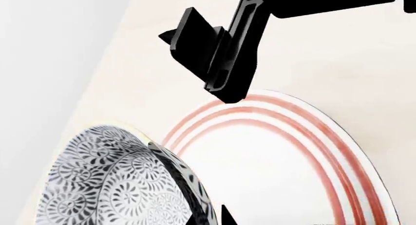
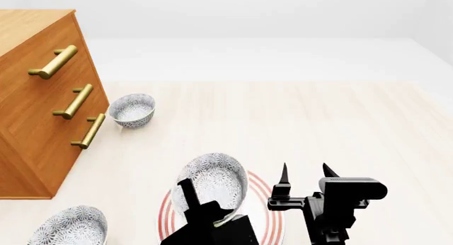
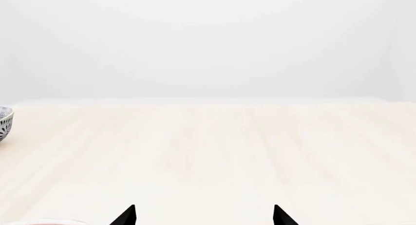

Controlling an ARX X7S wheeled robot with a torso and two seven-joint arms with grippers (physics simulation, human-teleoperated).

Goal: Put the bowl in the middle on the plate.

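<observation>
The bowl (image 2: 216, 181) with the blue-grey floral pattern hangs tilted over the left part of the plate (image 2: 272, 216), a flat white one with red rings. My left gripper (image 2: 201, 205) is shut on the bowl's near rim. In the left wrist view the bowl (image 1: 110, 186) fills the corner beside the plate (image 1: 279, 161), and the left gripper (image 1: 206, 216) pinches the rim. I cannot tell if the bowl touches the plate. My right gripper (image 2: 304, 173) stands open at the plate's right edge, holding nothing; it also shows in its own view as the right gripper (image 3: 204, 216).
A second look-alike bowl (image 2: 132, 110) sits by the wooden dresser (image 2: 35, 112) with brass handles, and a third bowl (image 2: 69, 226) lies at the near left. The right gripper's body (image 1: 217, 54) is beside the plate's right edge.
</observation>
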